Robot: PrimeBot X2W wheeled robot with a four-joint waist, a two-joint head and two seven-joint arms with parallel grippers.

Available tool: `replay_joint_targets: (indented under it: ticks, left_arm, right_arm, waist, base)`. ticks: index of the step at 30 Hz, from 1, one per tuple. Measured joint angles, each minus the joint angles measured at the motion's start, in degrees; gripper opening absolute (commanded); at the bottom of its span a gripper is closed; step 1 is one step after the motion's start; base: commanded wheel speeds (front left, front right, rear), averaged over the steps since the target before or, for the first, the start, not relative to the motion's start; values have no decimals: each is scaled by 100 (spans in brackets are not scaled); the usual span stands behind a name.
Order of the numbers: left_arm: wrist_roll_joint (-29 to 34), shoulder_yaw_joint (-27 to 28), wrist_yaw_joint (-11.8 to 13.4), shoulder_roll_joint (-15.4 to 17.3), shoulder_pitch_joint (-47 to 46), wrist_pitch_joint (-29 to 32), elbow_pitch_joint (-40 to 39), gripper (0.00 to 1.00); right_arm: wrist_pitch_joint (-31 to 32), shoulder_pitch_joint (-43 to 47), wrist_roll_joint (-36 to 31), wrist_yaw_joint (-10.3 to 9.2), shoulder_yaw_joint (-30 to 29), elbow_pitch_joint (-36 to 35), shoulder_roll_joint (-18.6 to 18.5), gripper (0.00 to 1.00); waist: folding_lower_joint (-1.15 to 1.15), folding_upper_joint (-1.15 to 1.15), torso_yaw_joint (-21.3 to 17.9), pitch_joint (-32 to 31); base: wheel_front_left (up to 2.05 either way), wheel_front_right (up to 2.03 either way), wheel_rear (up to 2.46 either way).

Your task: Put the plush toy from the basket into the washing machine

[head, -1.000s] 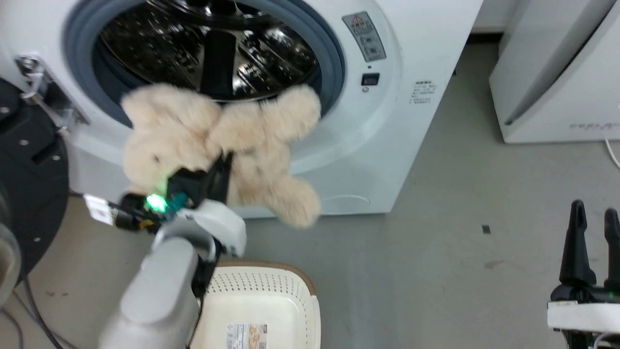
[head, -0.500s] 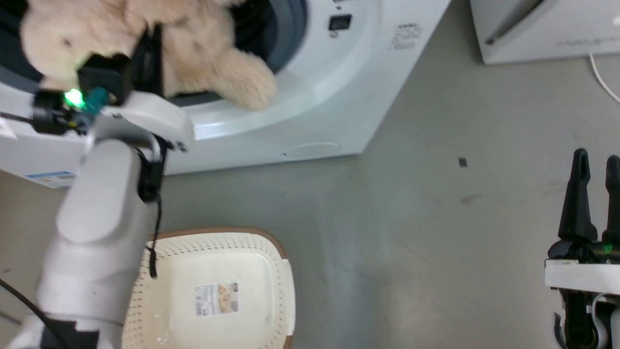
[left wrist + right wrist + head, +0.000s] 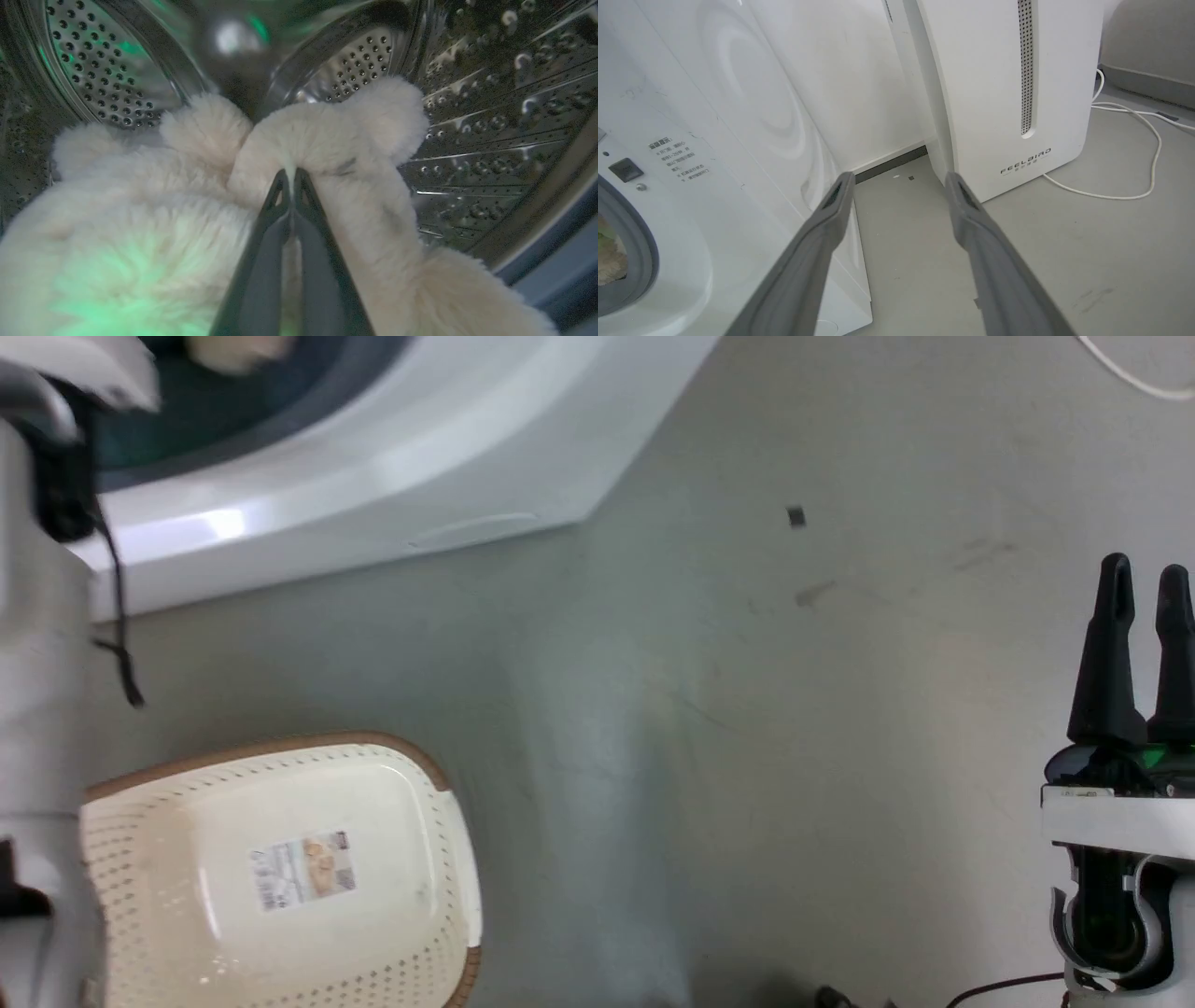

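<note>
In the head view, the basket (image 3: 280,747) is sitting on the floor (image 3: 747,709) near the washing machine (image 3: 373,457), its sticker label (image 3: 303,873) showing on its bottom. The right gripper (image 3: 1144,569) is hovering at lower right. In the left wrist view, the left gripper (image 3: 290,175) is pinching the plush toy (image 3: 140,210) with clenched fingers (image 3: 266,242) inside the steel drum (image 3: 107,79). In the right wrist view, the right fingers are standing apart, released and grasping nothing, pointing toward the white appliance (image 3: 999,93).

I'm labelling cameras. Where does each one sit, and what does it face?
Head view: on the head, looking down at floor, basket, washing machine; right end effector and left forearm show.
Left wrist view: on the left wrist, looking into the drum; left end effector shut on plush toy.
Right wrist view: on the right wrist, facing the FEELBIRD appliance; own open fingers.
Head and right wrist views share the washing machine's front.
</note>
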Motion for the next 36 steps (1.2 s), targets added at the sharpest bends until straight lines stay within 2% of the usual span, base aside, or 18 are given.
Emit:
replay_joint_targets:
  ticks: [9,10,11,21,36]
  left_arm:
    - [40,256,67,264,-714,0,278,0]
    - [41,263,68,286,-753,0,296,4]
    - [43,279,96,293,-778,0,290,100]
    - [132,341,129,187,-623,-9,137,100]
    - [134,458,182,-550,1291,-9,-576,100]
  right_arm:
    - [0,-31,123,0,166,-42,0,100]
    - [0,-47,130,0,178,-42,0,100]
    - [0,-65,137,0,185,-46,0,100]
    - [0,-116,89,0,190,-54,1,100]
    - [0,86,-611,0,66,-70,0,100]
  waist:
    - [0,0,-345,507]
    - [0,0,-370,543]
    - [0,0,-389,573]
    - [0,0,-293,410]
    - [-1,0,284,-609]
  base:
    - [0,0,0]
    - [0,0,0]
    - [0,0,0]
    - [0,0,0]
    - [0,0,0]
